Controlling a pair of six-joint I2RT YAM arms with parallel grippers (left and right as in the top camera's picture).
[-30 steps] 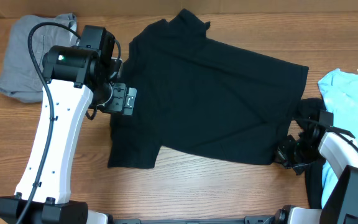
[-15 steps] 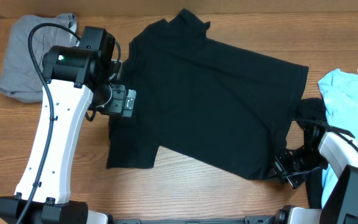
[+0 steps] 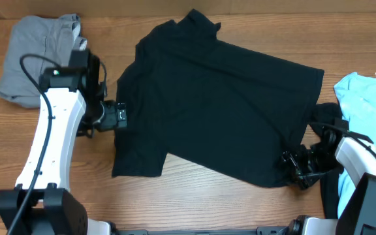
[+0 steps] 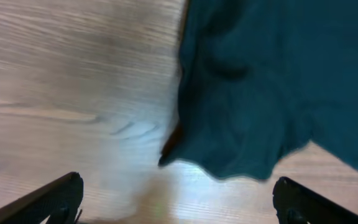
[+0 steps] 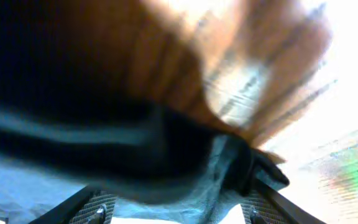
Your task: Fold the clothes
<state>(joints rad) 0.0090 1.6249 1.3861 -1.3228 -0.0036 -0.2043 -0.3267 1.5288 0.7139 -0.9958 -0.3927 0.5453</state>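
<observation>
L gripper [image 4: 176, 202] wide open, empty; R gripper [image 5: 176, 208] jaws apart over black T-shirt [image 3: 220, 98] hem, prob. ungripped.

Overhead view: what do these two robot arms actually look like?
Each arm is a long white shell with black joints. The left arm carries a looping black cable and ends in a black, boxy left gripper. The right arm also ends in a black right gripper, whose fingers show grid-textured pads.
</observation>
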